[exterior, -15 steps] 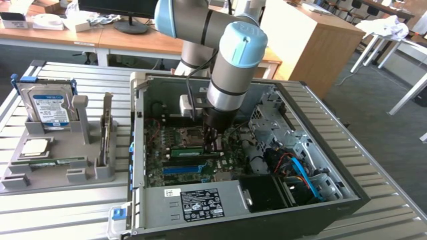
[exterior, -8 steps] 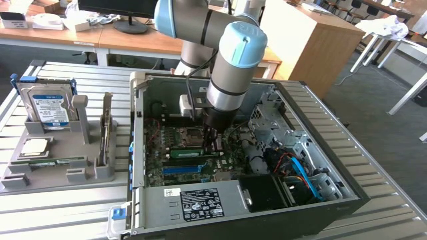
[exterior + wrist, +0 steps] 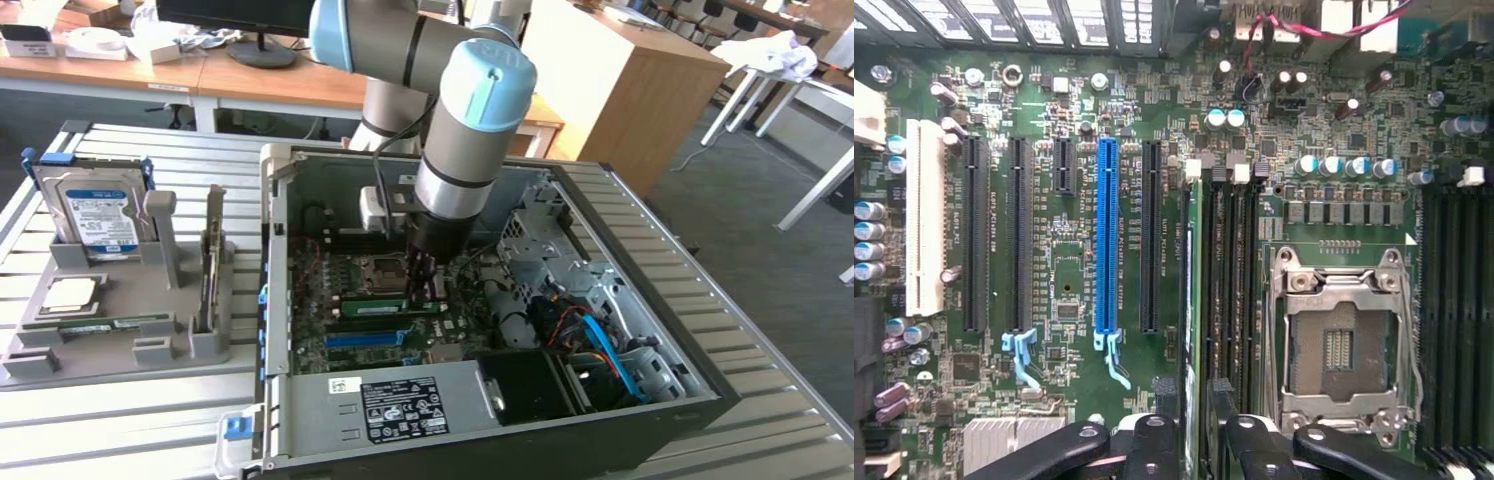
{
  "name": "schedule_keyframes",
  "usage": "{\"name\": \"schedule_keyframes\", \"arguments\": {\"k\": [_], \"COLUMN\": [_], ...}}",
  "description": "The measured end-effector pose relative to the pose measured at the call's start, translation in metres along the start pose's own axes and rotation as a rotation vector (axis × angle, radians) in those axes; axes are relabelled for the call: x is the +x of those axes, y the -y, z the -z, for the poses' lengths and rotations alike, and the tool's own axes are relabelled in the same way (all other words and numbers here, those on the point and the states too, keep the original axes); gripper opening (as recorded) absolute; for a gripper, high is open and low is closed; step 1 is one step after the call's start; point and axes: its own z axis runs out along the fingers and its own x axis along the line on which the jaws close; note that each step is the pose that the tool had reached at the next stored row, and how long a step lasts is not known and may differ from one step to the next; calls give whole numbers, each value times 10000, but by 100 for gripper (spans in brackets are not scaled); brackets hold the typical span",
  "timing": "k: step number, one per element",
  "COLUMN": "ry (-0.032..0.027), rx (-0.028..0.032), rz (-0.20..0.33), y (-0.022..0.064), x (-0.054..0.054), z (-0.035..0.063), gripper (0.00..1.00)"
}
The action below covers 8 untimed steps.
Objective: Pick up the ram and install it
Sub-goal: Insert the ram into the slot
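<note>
The ram (image 3: 391,306) is a narrow green stick standing on edge in a memory slot of the motherboard (image 3: 350,345), beside the empty processor socket (image 3: 1341,345). In the wrist view the ram (image 3: 1192,300) shows edge-on, running between black slots. My gripper (image 3: 427,290) reaches down into the open computer case, right over one end of the stick. Its black fingers (image 3: 1154,440) stand on either side of the ram with a gap to each, so my gripper (image 3: 1192,430) is open and holds nothing.
The case walls (image 3: 274,260) and a drive cage with blue and orange cables (image 3: 594,340) hem in the board. The power supply (image 3: 387,405) lies at the near side. A grey holder (image 3: 167,345) at the exterior view's left carries a hard drive (image 3: 94,215), a silver chip (image 3: 70,293), another green stick (image 3: 104,323) and an upright card (image 3: 214,255).
</note>
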Motion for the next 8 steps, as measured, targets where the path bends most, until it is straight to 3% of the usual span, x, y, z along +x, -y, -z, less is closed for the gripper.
{"name": "schedule_keyframes", "arguments": {"k": [8], "ry": [-1], "rx": [1], "rz": [1], "y": [7], "x": [-17], "z": [245], "gripper": [26]}}
